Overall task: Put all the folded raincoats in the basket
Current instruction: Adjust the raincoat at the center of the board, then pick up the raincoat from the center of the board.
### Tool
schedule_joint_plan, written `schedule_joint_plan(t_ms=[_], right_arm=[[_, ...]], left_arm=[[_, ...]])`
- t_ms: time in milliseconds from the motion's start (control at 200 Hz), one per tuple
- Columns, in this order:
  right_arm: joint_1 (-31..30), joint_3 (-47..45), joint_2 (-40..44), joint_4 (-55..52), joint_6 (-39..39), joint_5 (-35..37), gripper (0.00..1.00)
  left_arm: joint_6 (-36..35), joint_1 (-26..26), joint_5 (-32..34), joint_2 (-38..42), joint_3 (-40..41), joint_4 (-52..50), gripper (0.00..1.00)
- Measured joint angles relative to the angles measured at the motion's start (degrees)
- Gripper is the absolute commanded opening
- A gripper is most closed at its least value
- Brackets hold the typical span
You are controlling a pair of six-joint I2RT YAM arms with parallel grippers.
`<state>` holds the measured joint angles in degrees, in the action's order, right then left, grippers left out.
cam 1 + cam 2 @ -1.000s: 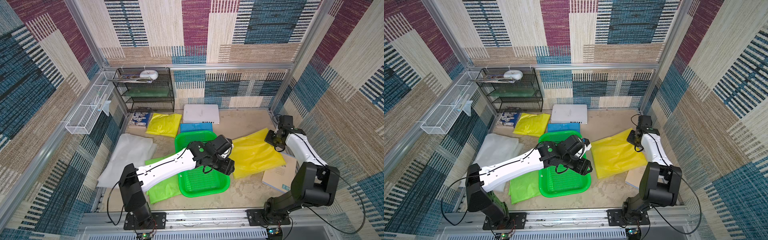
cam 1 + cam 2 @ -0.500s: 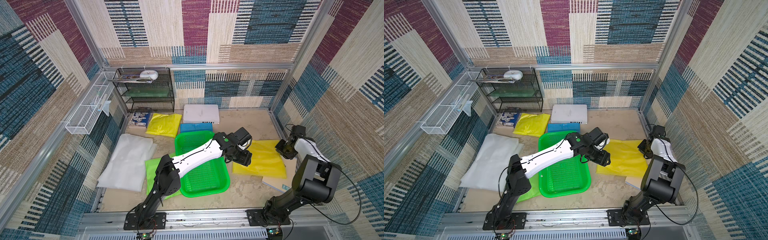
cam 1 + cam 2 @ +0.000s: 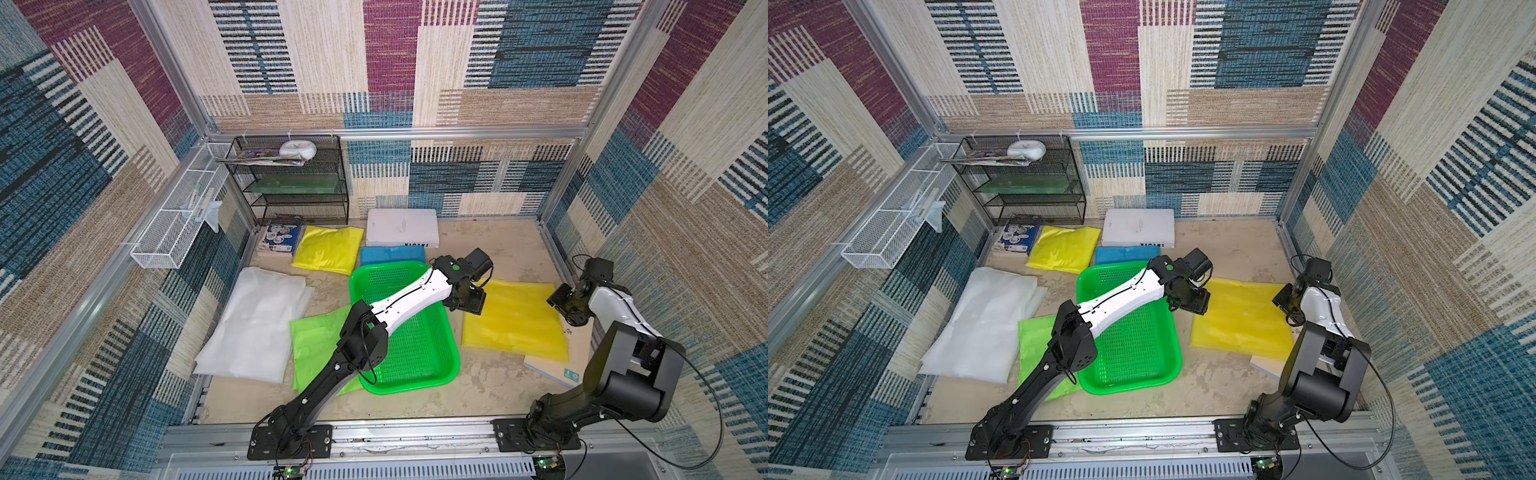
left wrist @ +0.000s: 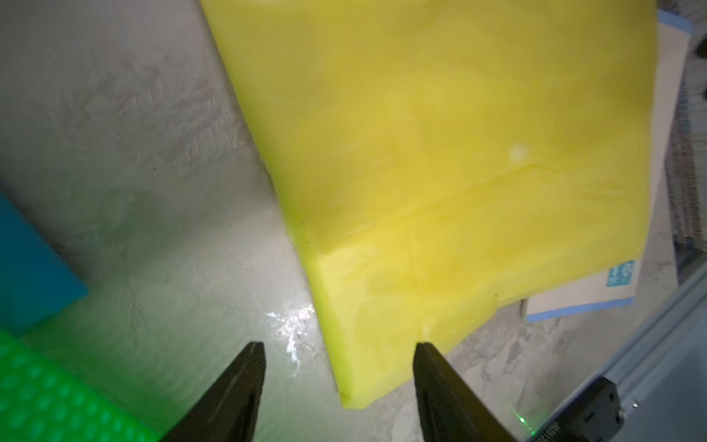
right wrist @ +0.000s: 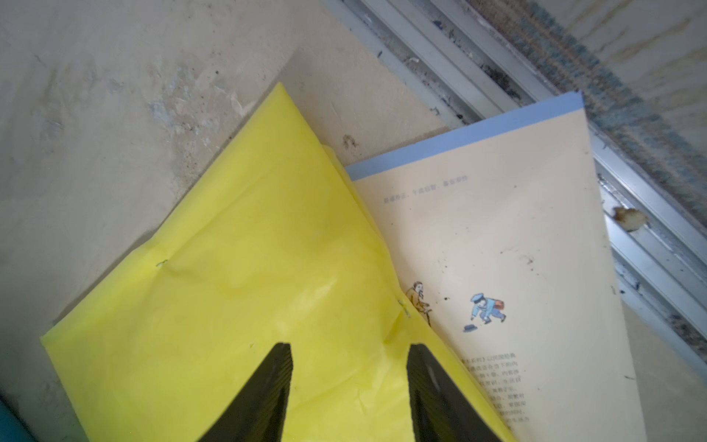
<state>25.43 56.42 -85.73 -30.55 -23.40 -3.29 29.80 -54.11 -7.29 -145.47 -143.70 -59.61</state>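
My right end effector (image 5: 348,346) has parted and the raincoat (image 3: 515,320) lies flat across a book (image 3: 557,368). My left end effector (image 4: 336,346), apart too, has moved from basket (image 3: 409,388) to raincoat edge.

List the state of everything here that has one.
Basket, upright, empty.
Yellow raincoat right of the basket, folded, flat on the table, one edge over the book.
Book, closed, partly covered.
Left gripper, open, over a raincoat corner.
Right gripper, open, over the raincoat's edge by the book.
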Motion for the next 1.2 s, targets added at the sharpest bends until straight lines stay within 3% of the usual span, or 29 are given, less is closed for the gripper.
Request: schedule_joint_plan(t_ms=[421,641,761,1017,1202], right_arm=[[0.0,-1.0,2.2,0.4,-0.4,-1.9,0.58],[-0.1,-1.0,2.5,0.4,-0.6,-2.8,0.58],[-0.1,-1.0,2.5,0.4,-0.6,-3.0,0.58],[-0.1,-1.3,2.5,0.4,-0.6,-3.3,0.59],[-0.1,-1.8,1.5,0.9,0.5,-5.8,0.61]], left_arm=[[1.7,0.7,-0.2,-8.3,-6.8,0.1,0.6],[3.1,0.7,-0.4,-10.4,-7.2,0.6,0.52],[3.5,0.7,-0.8,-10.8,-7.5,0.9,0.42],[3.8,1.6,-1.4,-10.4,-6.4,1.5,0.07],[4.1,4.6,-0.1,-7.9,-2.9,1.5,0.02]])
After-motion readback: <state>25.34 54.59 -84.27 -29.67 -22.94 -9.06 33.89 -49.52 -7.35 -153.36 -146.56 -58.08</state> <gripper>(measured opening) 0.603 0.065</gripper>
